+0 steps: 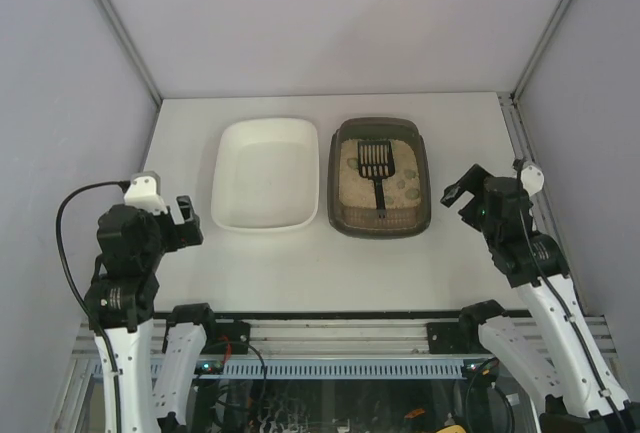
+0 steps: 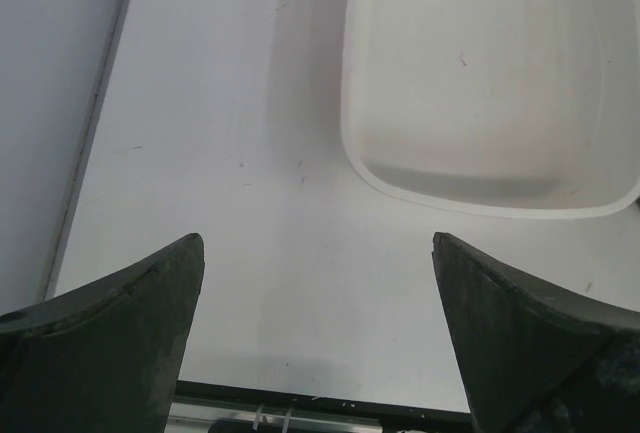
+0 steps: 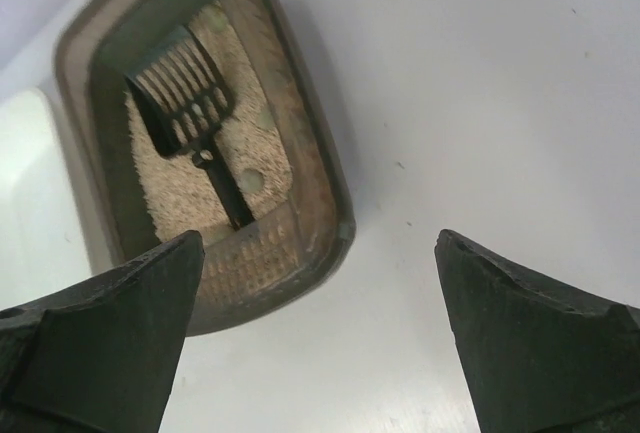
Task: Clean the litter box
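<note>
The dark grey-brown litter box [image 1: 424, 178] sits right of centre on the table, with beige litter and a few pale clumps inside. A black slotted scoop [image 1: 377, 165] lies in it, head far, handle near. It also shows in the right wrist view [image 3: 310, 163] with the scoop [image 3: 190, 103]. My right gripper [image 1: 458, 193] is open and empty, right of the box's near corner; in its wrist view the gripper [image 3: 318, 253] hangs above bare table. My left gripper [image 1: 187, 221] is open and empty, left of the white tray; its wrist view shows the gripper [image 2: 318, 248] over bare table.
A white plastic tray [image 1: 228, 168] stands empty just left of the litter box; its near corner shows in the left wrist view [image 2: 400, 183]. Grey walls enclose the table on three sides. A black rail [image 1: 330, 315] runs along the near edge.
</note>
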